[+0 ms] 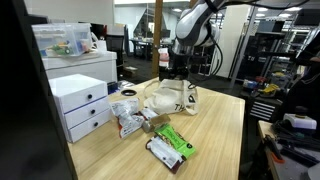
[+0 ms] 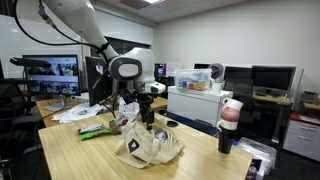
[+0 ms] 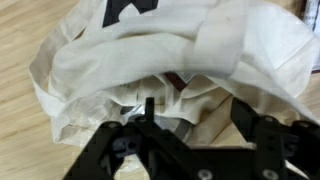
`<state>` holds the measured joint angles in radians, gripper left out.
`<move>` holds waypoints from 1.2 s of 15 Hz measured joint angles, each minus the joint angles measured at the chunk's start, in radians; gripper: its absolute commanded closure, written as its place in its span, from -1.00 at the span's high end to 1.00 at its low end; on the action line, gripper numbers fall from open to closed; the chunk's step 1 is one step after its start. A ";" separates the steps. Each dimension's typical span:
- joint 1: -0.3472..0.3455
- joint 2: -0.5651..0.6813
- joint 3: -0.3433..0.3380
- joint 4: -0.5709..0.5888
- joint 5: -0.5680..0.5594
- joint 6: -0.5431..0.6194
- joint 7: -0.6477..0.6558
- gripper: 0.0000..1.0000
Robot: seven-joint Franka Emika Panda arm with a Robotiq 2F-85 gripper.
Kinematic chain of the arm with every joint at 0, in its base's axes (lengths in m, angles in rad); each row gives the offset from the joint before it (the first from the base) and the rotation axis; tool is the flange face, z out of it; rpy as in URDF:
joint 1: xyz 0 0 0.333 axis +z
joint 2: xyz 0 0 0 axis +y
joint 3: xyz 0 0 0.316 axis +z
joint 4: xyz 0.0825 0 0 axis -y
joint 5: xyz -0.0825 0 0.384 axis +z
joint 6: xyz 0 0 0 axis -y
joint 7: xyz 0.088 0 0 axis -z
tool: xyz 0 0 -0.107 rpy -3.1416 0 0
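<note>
A cream cloth tote bag (image 1: 172, 101) with black print lies crumpled on the wooden table (image 1: 215, 135); it also shows in an exterior view (image 2: 150, 150). My gripper (image 1: 178, 80) hangs directly over it, fingertips down at the bag's top (image 2: 146, 120). In the wrist view the gripper (image 3: 197, 118) is open, its two black fingers spread over the bag's folds (image 3: 190, 50). A grey rounded item (image 3: 137, 100) and a bit of red (image 3: 175, 80) show inside the bag's mouth. Nothing is held between the fingers.
A green packet (image 1: 172, 140) and other snack packets (image 1: 128, 122) lie beside the bag. A white drawer unit (image 1: 82, 105) with a clear plastic box (image 1: 60, 40) stands at the table's side. A stack of white, pink and black cups stands near the table's edge. Monitors (image 2: 55, 75) stand behind.
</note>
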<state>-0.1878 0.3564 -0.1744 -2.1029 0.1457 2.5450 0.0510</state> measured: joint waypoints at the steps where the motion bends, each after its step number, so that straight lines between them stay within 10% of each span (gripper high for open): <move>1: 0.004 -0.002 0.000 -0.002 -0.003 0.000 0.000 1.00; 18: 0.037 -0.018 -0.045 -0.054 -0.039 -0.040 0.291 0.94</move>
<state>-0.1508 0.3383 -0.2194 -2.1570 0.1072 2.5047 0.3419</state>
